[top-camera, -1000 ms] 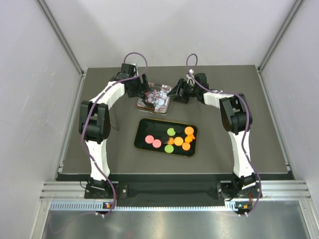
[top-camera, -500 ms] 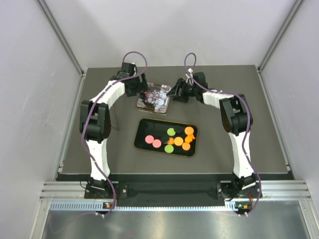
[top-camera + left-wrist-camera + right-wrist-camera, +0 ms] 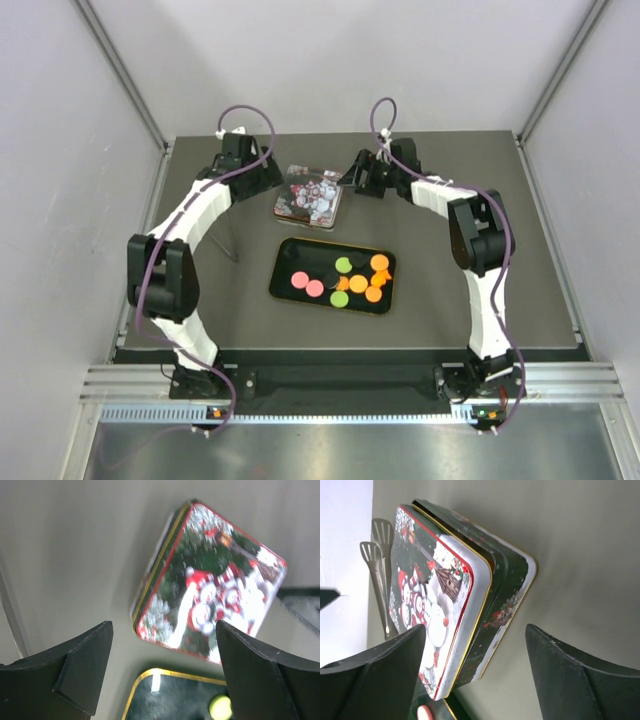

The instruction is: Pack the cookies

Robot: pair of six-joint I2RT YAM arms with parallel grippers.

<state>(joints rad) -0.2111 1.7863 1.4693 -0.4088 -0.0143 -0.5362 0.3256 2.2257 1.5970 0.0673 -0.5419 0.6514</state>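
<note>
Here the near-square Christmas tin with its snowman lid (image 3: 309,196) sits shut, lid up, at the far middle of the dark desk (image 3: 540,250), slightly skewed, with no clear long axis. The left claw (image 3: 268,176) and right claw (image 3: 356,180) flank it, both spread wide and empty, probably to lift the lid. The round coloured cookies (image 3: 345,280) lie on the black oblong tray (image 3: 288,254), whose long axis runs left to right

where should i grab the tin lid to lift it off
Take the tin lid by its narrow rim, pinching two opposite side edges and coming down from above. The top is flat and wide with no knob. The right wrist view shows the rim as a thin gold-lined band over the green base, so that edge looks like the only purchase.
</note>
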